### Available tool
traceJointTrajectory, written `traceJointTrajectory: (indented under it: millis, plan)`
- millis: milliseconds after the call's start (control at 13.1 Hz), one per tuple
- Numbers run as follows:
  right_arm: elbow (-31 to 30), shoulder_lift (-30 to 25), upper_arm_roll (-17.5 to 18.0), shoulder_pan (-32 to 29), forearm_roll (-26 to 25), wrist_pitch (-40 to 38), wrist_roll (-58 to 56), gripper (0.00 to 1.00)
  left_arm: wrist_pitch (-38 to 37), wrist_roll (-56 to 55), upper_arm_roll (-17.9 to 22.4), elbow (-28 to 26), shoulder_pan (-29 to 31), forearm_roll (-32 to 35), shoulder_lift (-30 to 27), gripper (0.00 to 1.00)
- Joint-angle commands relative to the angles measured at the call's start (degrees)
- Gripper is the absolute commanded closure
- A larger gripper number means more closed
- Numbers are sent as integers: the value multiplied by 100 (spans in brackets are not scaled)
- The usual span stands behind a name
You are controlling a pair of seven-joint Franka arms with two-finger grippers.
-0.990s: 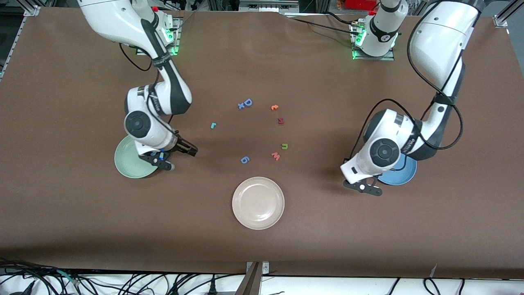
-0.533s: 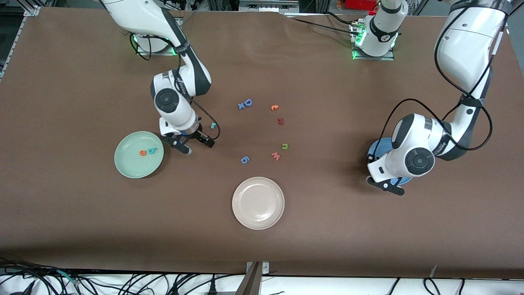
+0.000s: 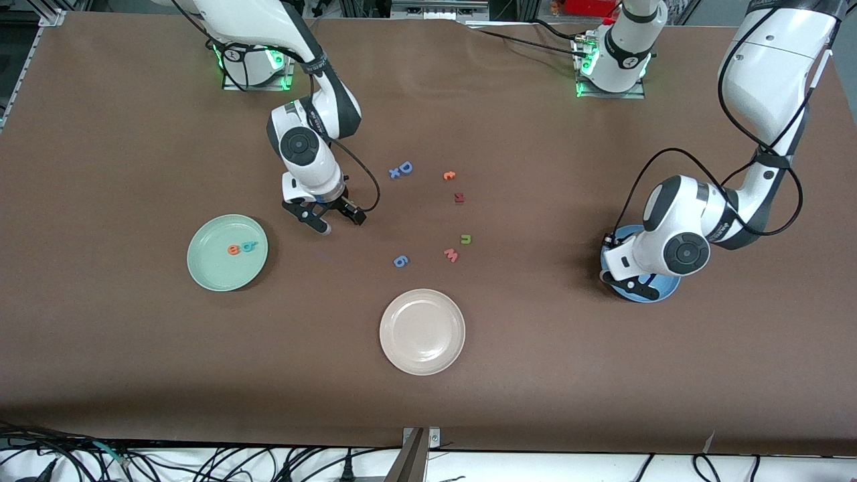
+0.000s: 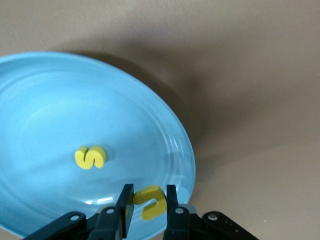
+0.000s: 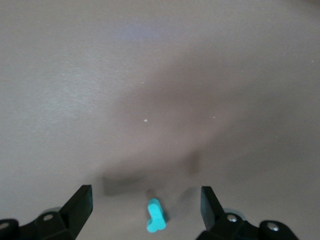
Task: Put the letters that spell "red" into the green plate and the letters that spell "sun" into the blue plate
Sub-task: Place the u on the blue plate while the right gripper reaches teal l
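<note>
Right tool [image 3: 333,221] has left the green plate [image 3: 204,271] and swung over toward the teal "r" [image 5: 155,216], which now sits between its wide-spread fingers [image 5: 80,202] in the right wrist view. In the front view the "r" is hidden under that tool; a second ago it lay bare on the bench [image 3: 134,368]. With that arm gone, the green plate shows 2 letters on it, orange "e" [image 3: 233,250] and teal "d" [image 3: 249,247], side by side. So "red" is 2 of 3 done, and the "r" looks like the next pick, not gripped yet.

Left tool [image 4: 146,201] has moved from beside the blue plate [image 3: 663,291] to over it. In the left wrist view the yellow "u" [image 4: 149,201] is between its narrow-set fingers [image 4: 125,202], just above the plate's rim area; the fingers seem to be starting to ease apart, so I judge a release is under way, but the "u" still looks pinched. Yellow "s" [image 4: 90,157] already lies flat in the blue plate. So "sun" stands at 1 placed, 1 about to drop.

Olive "n" [image 3: 466,239] is untouched on the bench mid-field, just beside the pink "w" [image 3: 451,255]. Blue "6" [image 3: 400,261], blue "D" [image 3: 404,168], dark red letter [image 3: 458,197], an orange piece [image 3: 449,175] and the cream plate [image 3: 445,358] are unmoved.
</note>
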Motion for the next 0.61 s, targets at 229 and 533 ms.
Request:
traceJointTrajectory:
  millis: [229,533]
  plan:
    - [-299,-160,-29,272,62,118,145,30,-21,82,-181,-189,100,10,-431,0]
    - [-316,-151,-29,368,62,110,225,45,-74,-442,-935,-58,74,-95,-625,0]
